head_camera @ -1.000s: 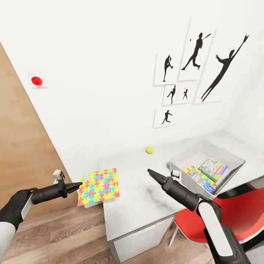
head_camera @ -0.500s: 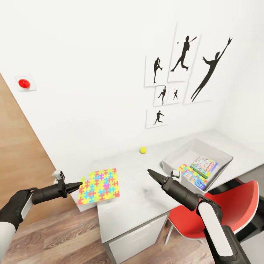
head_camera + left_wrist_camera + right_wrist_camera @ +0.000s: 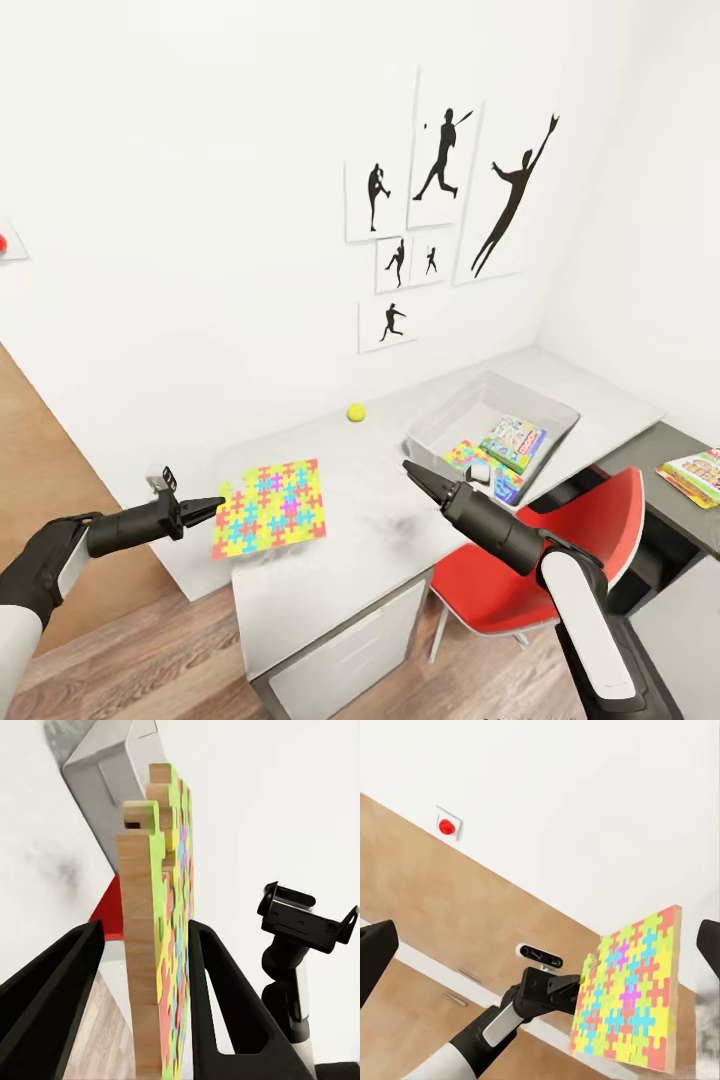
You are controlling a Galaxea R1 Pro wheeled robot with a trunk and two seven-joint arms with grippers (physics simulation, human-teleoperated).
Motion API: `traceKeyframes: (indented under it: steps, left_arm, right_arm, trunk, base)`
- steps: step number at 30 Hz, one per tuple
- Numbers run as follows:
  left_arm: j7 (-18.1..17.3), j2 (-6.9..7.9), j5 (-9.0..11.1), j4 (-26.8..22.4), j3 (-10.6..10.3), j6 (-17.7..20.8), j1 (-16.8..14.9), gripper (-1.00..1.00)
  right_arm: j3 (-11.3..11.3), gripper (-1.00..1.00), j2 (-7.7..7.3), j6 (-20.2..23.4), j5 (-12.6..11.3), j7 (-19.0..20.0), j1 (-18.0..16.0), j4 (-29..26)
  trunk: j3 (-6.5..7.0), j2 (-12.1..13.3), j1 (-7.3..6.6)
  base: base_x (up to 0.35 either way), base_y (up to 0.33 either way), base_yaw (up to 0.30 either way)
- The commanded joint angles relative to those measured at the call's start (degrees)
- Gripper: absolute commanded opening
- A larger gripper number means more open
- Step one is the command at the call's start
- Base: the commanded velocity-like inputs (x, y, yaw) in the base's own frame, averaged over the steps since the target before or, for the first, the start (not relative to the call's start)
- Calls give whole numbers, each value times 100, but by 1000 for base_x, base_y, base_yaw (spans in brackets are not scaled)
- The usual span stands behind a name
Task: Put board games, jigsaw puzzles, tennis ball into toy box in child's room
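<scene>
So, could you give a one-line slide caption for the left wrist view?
Left claw gripping the colourful jigsaw puzzle edge-on, with the grey toy box ahead.

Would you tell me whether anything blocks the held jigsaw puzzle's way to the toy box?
Nothing visible does: bare table lies between the jigsaw puzzle and the toy box.

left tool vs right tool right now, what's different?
The left tool is shut on the jigsaw puzzle, pinching its edge and holding it above the table. The right tool holds nothing; its fingers read as spread in its wrist view. The left tool points toward the robot's right, across the table's near corner; the right tool points up and left, near the toy box. Both are black, slim and two-fingered.
</scene>
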Motion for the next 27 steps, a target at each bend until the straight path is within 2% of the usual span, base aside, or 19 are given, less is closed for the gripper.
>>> traceKeyframes:
  steps: [1,27]
  left_arm:
    - [-24,3,0,-2,-2,60,-2,-100]
    - [-24,7,0,-2,2,60,-2,-100]
  right_arm:
    - [1,100,-3,29,-28,-3,-7,1]
    - [7,100,-4,20,-28,4,1,-8]
  trunk:
    - [-5,-11,3]
    - [174,-11,3]
  base:
    - [0,0,-236]
    - [0,0,-220]
